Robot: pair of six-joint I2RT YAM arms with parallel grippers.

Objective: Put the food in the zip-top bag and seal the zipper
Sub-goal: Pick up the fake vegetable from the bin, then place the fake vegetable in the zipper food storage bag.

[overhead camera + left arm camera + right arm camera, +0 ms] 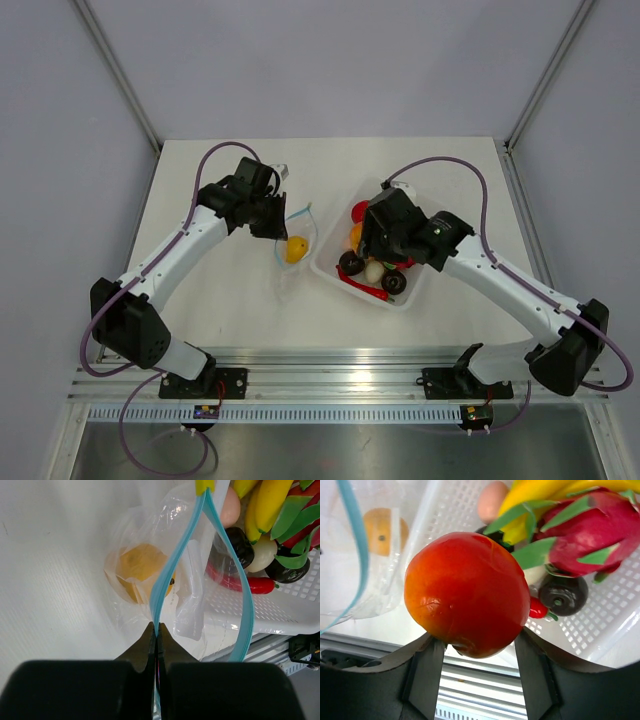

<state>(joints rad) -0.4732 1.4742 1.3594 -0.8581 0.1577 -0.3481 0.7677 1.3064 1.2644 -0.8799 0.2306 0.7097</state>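
The white desk [220,310] carries a white perforated plastic tray [280,610] on its right half. Just beside the tray's left wall lies the see-through thin plastic zip-top bag [192,595].

The left gripper [156,630] is closed tight on one side of the bag's narrow light blue zipper strip [176,560], pinching it at the near end. The other side of the strip bows away, so the mouth stands open in a long, slim loop. One round yellow-orange toy fruit [140,570] already sits inside the bag.

The right gripper [475,645] is over the left part of the tray, spread wide around a glossy red tomato-shaped toy [467,592], one finger pressing each flank. The rest of the food is in the tray: a pink dragon fruit with green scales [590,535], a yellow banana [270,505], dark brown round pieces and a small red chilli [250,584].

The step in hand looks like carrying the red toy over to the bag.

- **Fit:** the toy seems nearly as broad as the mouth, so it should go in through the widest part of the loop, between the two blue edges.
- **Approach:** it should come in along the length of the opening, not across it.
- **Release:** the toy is smooth and round, so a firm, level grip matters. Letting go low inside the bag should stop it bouncing out.
- **Left pinch:** it must not slacken, or a knock on the free edge would likely fold the mouth shut.
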